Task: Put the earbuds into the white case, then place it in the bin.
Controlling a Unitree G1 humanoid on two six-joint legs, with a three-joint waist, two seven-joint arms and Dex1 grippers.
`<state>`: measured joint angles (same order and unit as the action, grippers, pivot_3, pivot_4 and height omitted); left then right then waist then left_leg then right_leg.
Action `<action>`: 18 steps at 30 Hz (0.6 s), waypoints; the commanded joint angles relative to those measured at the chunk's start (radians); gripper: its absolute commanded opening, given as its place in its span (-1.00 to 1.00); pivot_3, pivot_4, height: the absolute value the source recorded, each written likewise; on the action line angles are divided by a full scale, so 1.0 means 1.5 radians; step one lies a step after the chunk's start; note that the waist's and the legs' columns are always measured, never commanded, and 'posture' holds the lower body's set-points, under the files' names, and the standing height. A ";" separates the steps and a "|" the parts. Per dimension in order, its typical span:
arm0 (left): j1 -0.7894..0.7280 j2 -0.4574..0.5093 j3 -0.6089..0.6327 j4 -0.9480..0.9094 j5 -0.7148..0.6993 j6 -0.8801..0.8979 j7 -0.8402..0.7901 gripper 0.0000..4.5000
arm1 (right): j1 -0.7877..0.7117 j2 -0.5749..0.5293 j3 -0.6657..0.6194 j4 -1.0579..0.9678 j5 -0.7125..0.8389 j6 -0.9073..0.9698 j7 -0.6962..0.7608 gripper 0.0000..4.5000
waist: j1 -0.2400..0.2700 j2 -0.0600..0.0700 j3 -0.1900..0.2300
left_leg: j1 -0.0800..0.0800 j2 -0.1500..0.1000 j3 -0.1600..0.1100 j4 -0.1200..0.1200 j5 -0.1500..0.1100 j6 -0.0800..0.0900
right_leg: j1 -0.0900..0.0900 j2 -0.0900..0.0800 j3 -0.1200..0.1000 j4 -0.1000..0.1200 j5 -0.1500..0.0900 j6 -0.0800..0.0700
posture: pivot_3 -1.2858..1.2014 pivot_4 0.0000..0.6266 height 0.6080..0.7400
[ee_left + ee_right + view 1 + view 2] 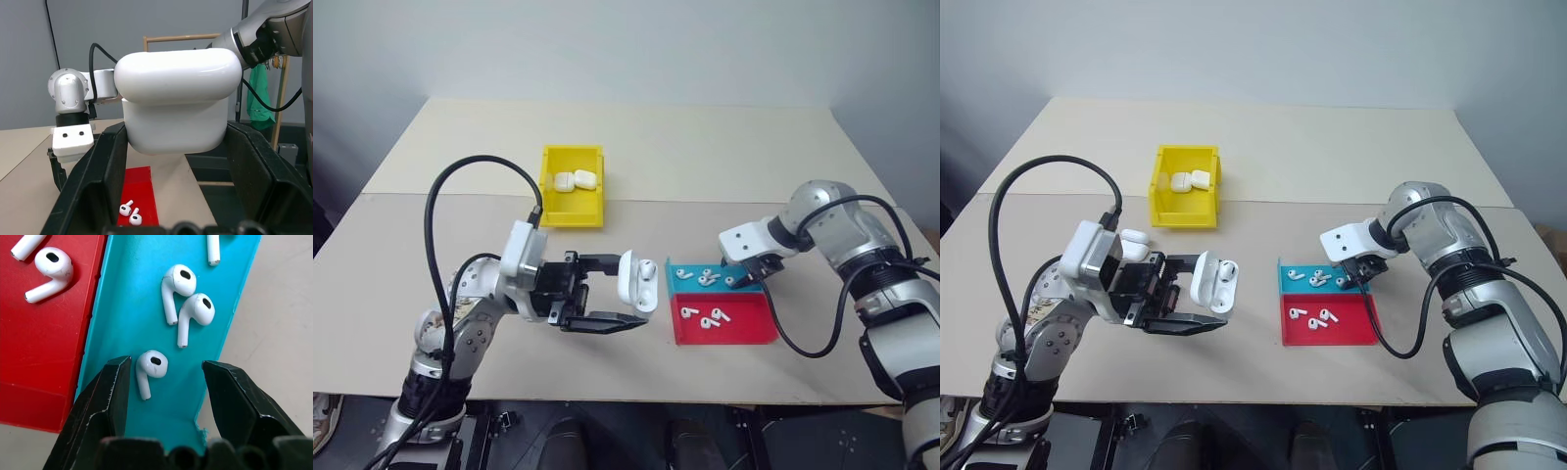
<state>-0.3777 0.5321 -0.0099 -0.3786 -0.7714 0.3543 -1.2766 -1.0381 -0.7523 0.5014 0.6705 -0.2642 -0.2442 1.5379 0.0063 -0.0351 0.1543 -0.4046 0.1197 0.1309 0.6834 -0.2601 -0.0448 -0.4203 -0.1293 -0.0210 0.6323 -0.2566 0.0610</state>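
My left gripper (628, 291) is shut on the white case (639, 281), holding it above the table with its lid hinged open; the case (176, 103) sits between the black fingers (102, 181). Several earbuds (705, 277) lie in the blue tray (690, 288), and a few more (713, 318) lie in the red tray. My right gripper (741, 279) points down into the blue tray and is open. One earbud (151, 366) lies on the tray floor between its fingers, untouched. The yellow bin (573, 217) stands further back.
The bin holds two white cases (576, 180). The red tray (744, 331) adjoins the blue one on its near side. Another small white rounded thing (1134, 238) rests on the table behind my left wrist. The table's front edge runs nearer to me than the red tray, with clear table between.
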 commanded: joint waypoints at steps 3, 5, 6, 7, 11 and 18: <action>-0.004 0.010 0.014 -0.017 -0.020 0.002 0.002 0.21 | -0.004 -0.003 0.000 0.011 -0.022 -0.025 0.004 0.25 | 0.000 0.000 0.000 | 0.000 0.000 0.000 0.000 0.000 0.000 | 0.000 0.000 0.000 0.000 0.000 0.000 | 0.03 -0.52 1.00; -0.004 0.013 0.016 -0.013 -0.021 0.001 0.000 0.21 | -0.001 -0.004 0.001 0.013 -0.030 -0.031 0.003 0.25 | 0.000 0.000 0.000 | 0.000 0.000 0.000 0.000 0.000 0.000 | 0.000 0.000 0.000 0.000 0.000 0.000 | 0.03 -0.52 1.00; -0.004 0.013 0.016 -0.012 -0.022 0.000 -0.001 0.21 | -0.001 -0.003 0.002 0.015 -0.032 -0.033 0.003 0.25 | 0.000 0.000 0.000 | 0.000 0.000 0.000 0.000 0.000 0.000 | 0.000 0.000 0.000 0.000 0.000 0.000 | 0.03 -0.52 1.00; -0.003 0.014 0.016 -0.011 -0.022 -0.001 -0.002 0.21 | 0.000 -0.002 0.001 0.016 -0.032 -0.032 0.003 0.16 | 0.000 0.000 0.000 | 0.000 0.000 0.000 0.000 0.000 0.000 | 0.000 0.000 0.000 0.000 0.000 0.000 | 0.03 -0.52 1.00; -0.001 0.015 0.015 -0.010 -0.022 -0.003 -0.002 0.21 | 0.005 0.007 -0.002 0.022 -0.037 -0.026 -0.004 -0.31 | -0.001 0.000 0.000 | 0.000 0.000 0.000 0.000 0.000 0.000 | 0.000 0.000 0.000 0.000 0.000 0.000 | 0.03 -0.52 1.00; -0.005 0.018 0.016 -0.001 -0.021 -0.004 -0.007 0.21 | 0.024 0.005 -0.019 0.000 -0.022 -0.001 -0.002 -0.72 | -0.003 0.000 0.000 | 0.001 0.000 0.000 0.000 0.000 0.000 | 0.001 0.000 0.000 0.000 0.000 0.000 | 0.03 -0.52 1.00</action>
<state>-0.3778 0.5542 -0.0020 -0.3746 -0.7858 0.3547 -1.2802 -1.0209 -0.7359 0.4909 0.6882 -0.3095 -0.2629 1.5251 0.0022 -0.0349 0.1542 -0.4030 0.1197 0.1309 0.6834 -0.2600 -0.0449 -0.4185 -0.1293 -0.0211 0.6324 -0.2566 0.0610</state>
